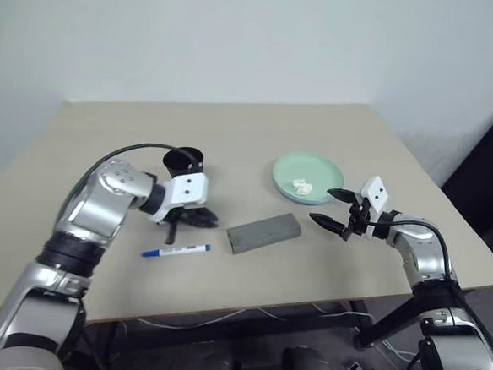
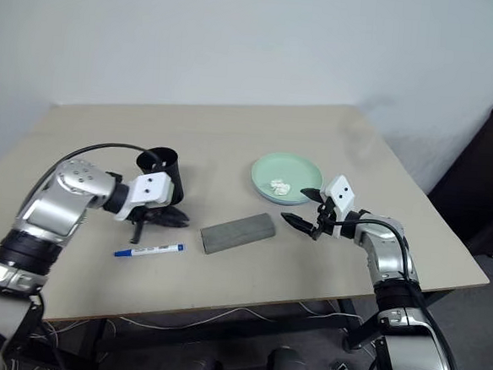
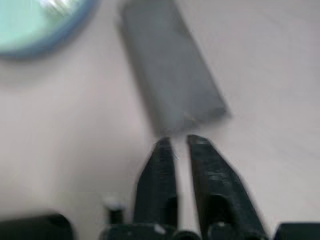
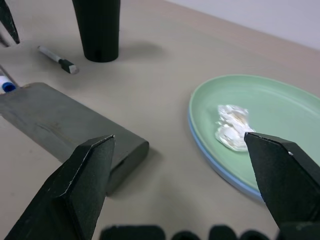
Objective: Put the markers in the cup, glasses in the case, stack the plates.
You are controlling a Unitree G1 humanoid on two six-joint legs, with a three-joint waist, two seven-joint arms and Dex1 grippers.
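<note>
- Jaws on the left gripper stand barely parted with nothing between them, low over the table beside the cup; jaws on the right gripper stand wide apart and empty, between the case and the plates.
- Case lies closed at mid-table, clear of the pens, so it need not be touched for this step.
- Plates already sit stacked, mint on blue, with white bits on top; leave them alone.
- Cup stands upright just behind the left gripper. It looks light, so I judge a knock from the wrist could tip it.
- One marker lies flat near the front edge, blue cap to the left. A second marker lies close to the cup's foot.
- Step in hand, as I read it: pens into the cup, left arm's job. Open wider first, come straight down across the barrel near its middle, lift well clear, tilt one end down over the rim, then release from low.
</note>
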